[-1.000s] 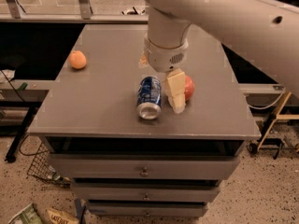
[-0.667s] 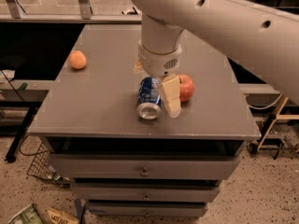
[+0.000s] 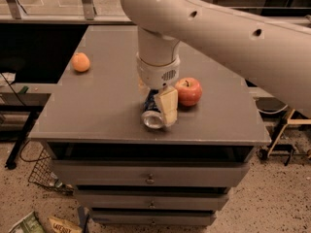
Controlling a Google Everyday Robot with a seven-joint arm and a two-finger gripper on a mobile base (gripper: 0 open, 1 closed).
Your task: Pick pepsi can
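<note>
The pepsi can (image 3: 152, 116) lies on its side on the grey counter (image 3: 107, 103), close to the near edge and about midway along it. Its long axis runs near to far, with one silver end turned toward the near edge and the blue body leading away behind it. The gripper (image 3: 158, 108) has its wrist straight above and is down over the can, covering its right side and far end. Whether the jaws are closed on the can or merely straddle it, I cannot tell. The pale arm (image 3: 218, 28) reaches in from the upper right. A red apple (image 3: 188, 91) stands just right of the can and gripper. An orange (image 3: 80, 62) sits well apart, near the far left corner. Drawers (image 3: 149, 174) front the counter below.
</note>
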